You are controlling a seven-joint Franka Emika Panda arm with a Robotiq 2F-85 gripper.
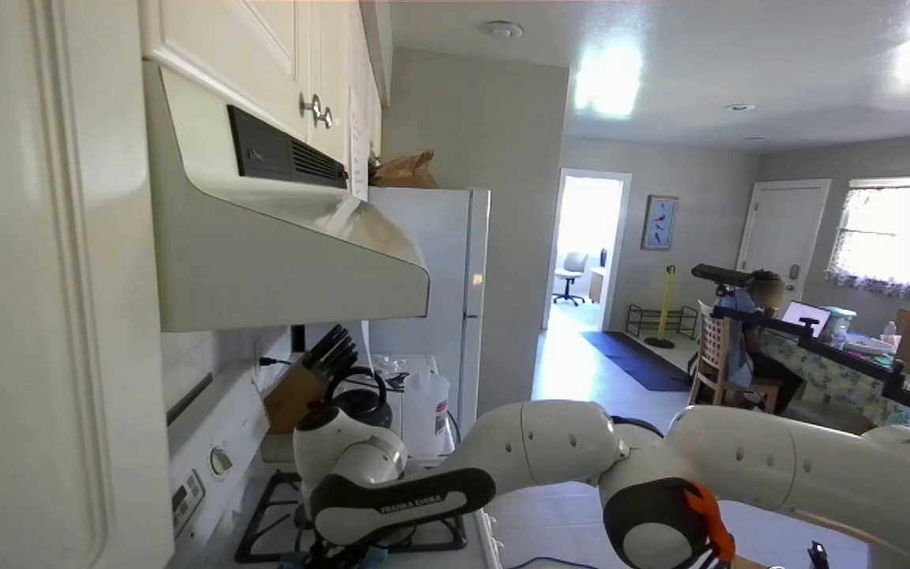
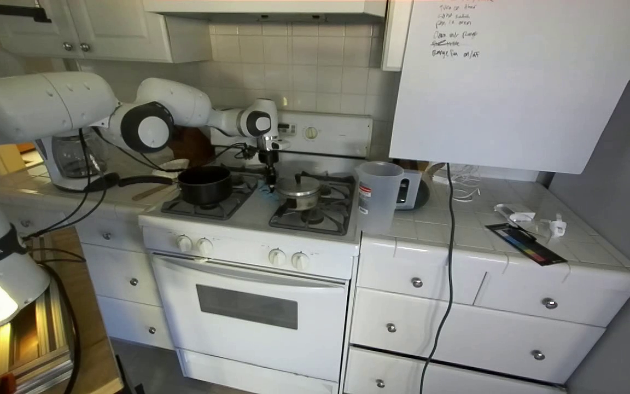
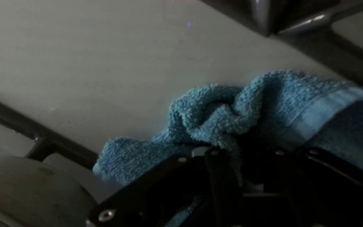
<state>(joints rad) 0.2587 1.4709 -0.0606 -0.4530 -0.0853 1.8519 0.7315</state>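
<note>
Between the burner grates (image 3: 71,148): a blue cloth (image 3: 246,113) lies crumpled against the white stovetop (image 3: 83,69), its hemmed side spreading out past the bunched fold.
Gripper (image 2: 271,186): points down into the cloth, jaws narrow, a fold pinched between them; how deep the hold goes is too dark to tell.
Cloth, done: caught, by my judgement securely, and already down at the stovetop.
Cloth, left: not yet let go, and not laid flat.
Stovetop marks: a dark speck and faint smudges show on the bare part beside the cloth; how much is left there I cannot tell.
Lidded pot (image 2: 299,201): sits on one grate just beside the gripper, lid on.
Black saucepan (image 2: 205,190): stands on the other grate, farther from the gripper.
Plastic jug (image 2: 376,200): stands upright on the counter (image 2: 476,218) next to the stove, seen in both exterior views.
</note>
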